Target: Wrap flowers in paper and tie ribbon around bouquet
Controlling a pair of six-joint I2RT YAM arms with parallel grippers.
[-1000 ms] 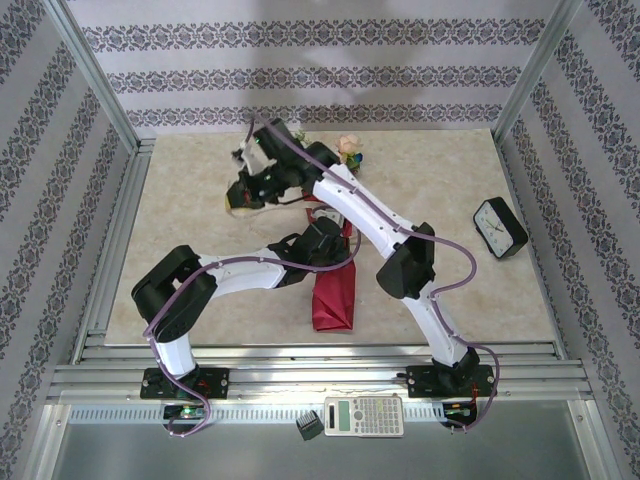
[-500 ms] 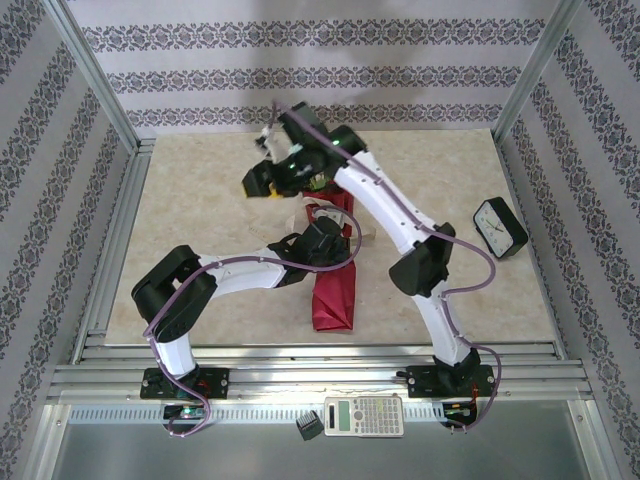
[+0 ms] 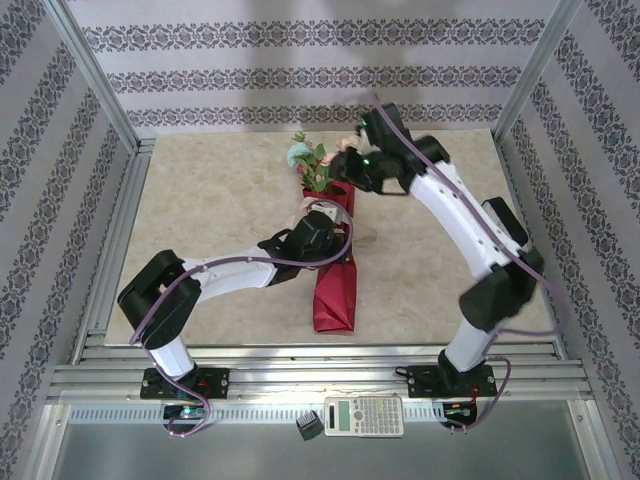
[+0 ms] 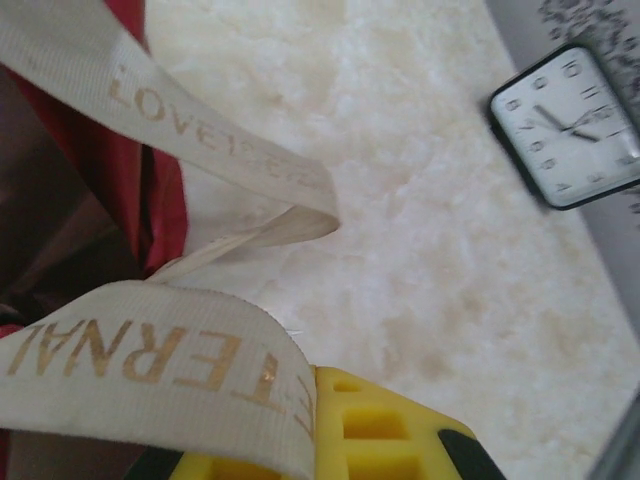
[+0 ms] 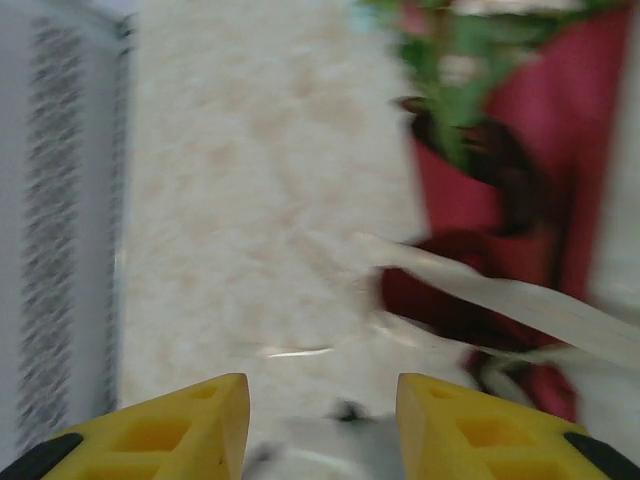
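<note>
Top view: shows the left pincer (image 3: 318, 232) held above the middle of the bouquet (image 3: 335, 295), its jaws hidden under the wrist. Shows the right pincer (image 3: 350, 166) raised just right of the flowers (image 3: 312, 163), toward the far end of the table (image 3: 200, 200). Places the bouquet, a narrow crimson cone, lengthwise at mid-table, tip toward the arm bases, pink and teal blooms at the far end. Places a calculator (image 3: 363, 415) on the near ledge. Against the frame one second earlier: right arm swung from left of the bouquet over to its right, flowers uncovered, cone unmoved. Left wrist view: shows the left pincer (image 4: 330, 440) closed tight, clamping the ribbon (image 4: 150, 365), cream with gold lettering, at its yellow finger. Shows a second stretch of ribbon above, crossing the red cone, and a clock (image 4: 570, 125) at the table's edge beyond. Right wrist view: shows the right pincer (image 5: 322, 410) with yellow fingers parted and nothing between them. Shows blurred ribbon crossing the red cone at right, green leaves at its mouth.
</note>
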